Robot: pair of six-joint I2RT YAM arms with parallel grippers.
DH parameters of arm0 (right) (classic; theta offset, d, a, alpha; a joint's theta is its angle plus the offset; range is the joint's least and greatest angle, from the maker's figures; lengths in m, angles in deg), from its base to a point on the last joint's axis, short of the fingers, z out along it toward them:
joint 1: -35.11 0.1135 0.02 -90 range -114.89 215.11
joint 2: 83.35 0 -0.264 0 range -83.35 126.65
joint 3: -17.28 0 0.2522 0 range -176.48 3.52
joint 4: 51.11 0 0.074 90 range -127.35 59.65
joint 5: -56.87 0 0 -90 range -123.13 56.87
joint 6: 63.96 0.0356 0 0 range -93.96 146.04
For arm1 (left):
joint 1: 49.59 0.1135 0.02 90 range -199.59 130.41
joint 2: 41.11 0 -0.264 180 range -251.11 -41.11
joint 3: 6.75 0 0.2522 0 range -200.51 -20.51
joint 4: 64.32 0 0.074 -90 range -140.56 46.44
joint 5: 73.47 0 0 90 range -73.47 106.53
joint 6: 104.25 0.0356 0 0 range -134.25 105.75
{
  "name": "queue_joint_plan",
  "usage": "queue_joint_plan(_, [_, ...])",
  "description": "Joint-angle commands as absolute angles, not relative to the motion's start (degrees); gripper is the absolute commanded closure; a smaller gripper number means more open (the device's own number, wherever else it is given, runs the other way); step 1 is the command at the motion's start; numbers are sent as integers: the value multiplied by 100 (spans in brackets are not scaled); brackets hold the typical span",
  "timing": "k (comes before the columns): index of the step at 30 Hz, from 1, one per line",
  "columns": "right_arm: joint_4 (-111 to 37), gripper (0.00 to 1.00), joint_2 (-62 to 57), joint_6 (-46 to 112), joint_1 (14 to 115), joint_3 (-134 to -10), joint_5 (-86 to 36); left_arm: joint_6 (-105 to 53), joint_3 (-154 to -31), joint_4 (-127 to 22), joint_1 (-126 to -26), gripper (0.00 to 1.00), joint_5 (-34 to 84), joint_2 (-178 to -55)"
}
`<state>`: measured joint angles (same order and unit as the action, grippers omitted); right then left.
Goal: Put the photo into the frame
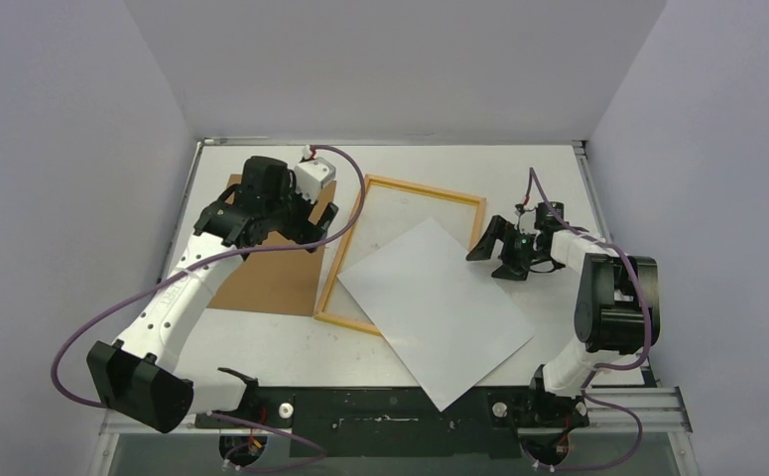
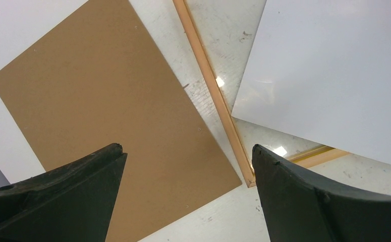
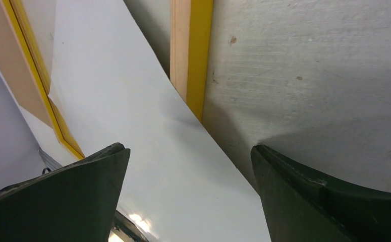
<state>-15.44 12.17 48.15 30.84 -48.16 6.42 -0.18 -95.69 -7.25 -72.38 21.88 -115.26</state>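
- White side up, the photo [image 1: 435,307] is lying skewed across the frame [image 1: 422,186]; its far corner is sitting inside the opening, while the rest is draping over the near and right rails, and its near corner seems to be poking past the near edge of the desk [image 1: 261,347]
- The frame is resting pale back up on the desk, with the brown backing panel [image 1: 271,278] lying flat just beside its left rail
- The right pincer [image 1: 499,256] is hovering just beside the frame's right rail, jaws spread wide and holding nothing; the left pincer [image 1: 276,230] is hanging over the panel, jaws equally wide and empty
- The sheet is looking thin and limp, so a pinch on one edge is risking a crease or a curl rather than a clean lift
- Because the print is bridging two rails, a sideways push is likely to be catching on the wood and buckling the paper, or dragging the light frame along with it
- With that near corner overhanging, any tug towards the arms is risking the sheet sliding off the desk
- The print is turned well out of line with the opening, and the fit is looking close, so a corner riding on a rail is the likeliest way of it failing to seat
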Motion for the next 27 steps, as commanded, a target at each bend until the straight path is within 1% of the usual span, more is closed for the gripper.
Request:
queue_joint_plan(1, [-1404, 0, 1049, 4745, 3240, -4622, 886, -51, -9553, -1073, -7123, 4, 2396, -11333])
queue_joint_plan(5, [-1019, 11, 869, 4651, 3337, -4633, 784, -103, -9531, -1128, -7080, 4, 2470, -11296])
queue_joint_plan(11, [-330, 23, 464, 4575, 3361, -4783, 386, -152, -9480, -1205, -7052, 4, 2507, -11228])
queue_joint_plan(19, [138, 46, -156, 4633, 3476, -4804, 361, -137, -9458, -1257, -6974, 4, 2546, -11200])
queue_joint_plan(27, [368, 54, -618, 4655, 3476, -4939, 660, -171, -9492, -1285, -6963, 4, 2559, -11242])
